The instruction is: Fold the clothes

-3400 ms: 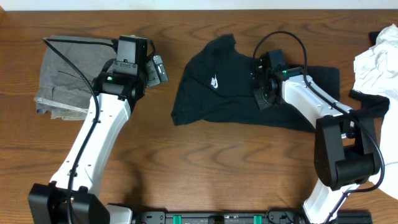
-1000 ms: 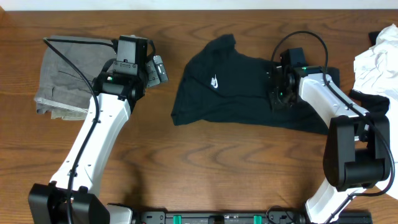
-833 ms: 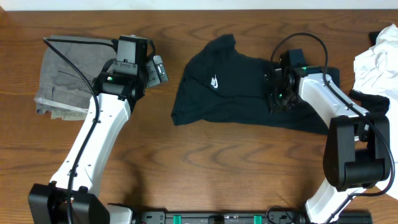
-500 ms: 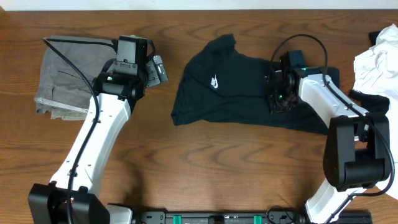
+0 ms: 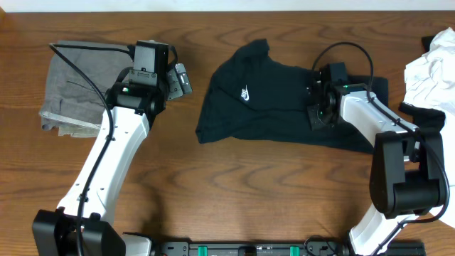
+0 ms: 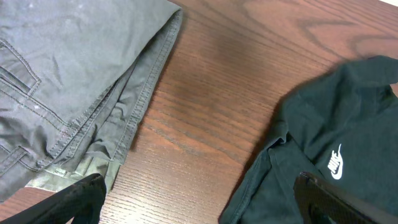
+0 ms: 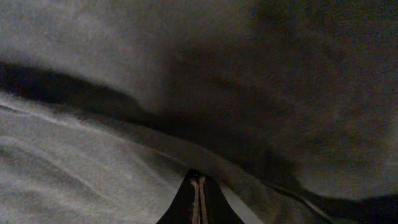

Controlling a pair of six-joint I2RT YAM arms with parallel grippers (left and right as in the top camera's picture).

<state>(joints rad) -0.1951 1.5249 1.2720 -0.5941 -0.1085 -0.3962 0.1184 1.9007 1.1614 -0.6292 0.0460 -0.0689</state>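
we're over the worktop (image 5: 234,185), and the black t-shirt (image 5: 256,107) lies rumpled in the middle with its white logo (image 5: 244,93) facing up. its right part is hidden under the right arm. the right end effector (image 5: 318,114) is down on that dark cloth. in the right wrist view its tips are pressed together, closed, and all around them is murky fabric, so we can't tell whether any cloth is pinched between them. now the left end effector (image 6: 200,202): spread wide, gripping nothing, with only its two black tips poking in at the bottom edge of the left wrist view. it sits between the grey trousers (image 5: 75,89), folded at far left, and the shirt's left edge. the white garment (image 5: 430,67) is cut off by the right edge of the overhead view, so we can't make out its full shape.
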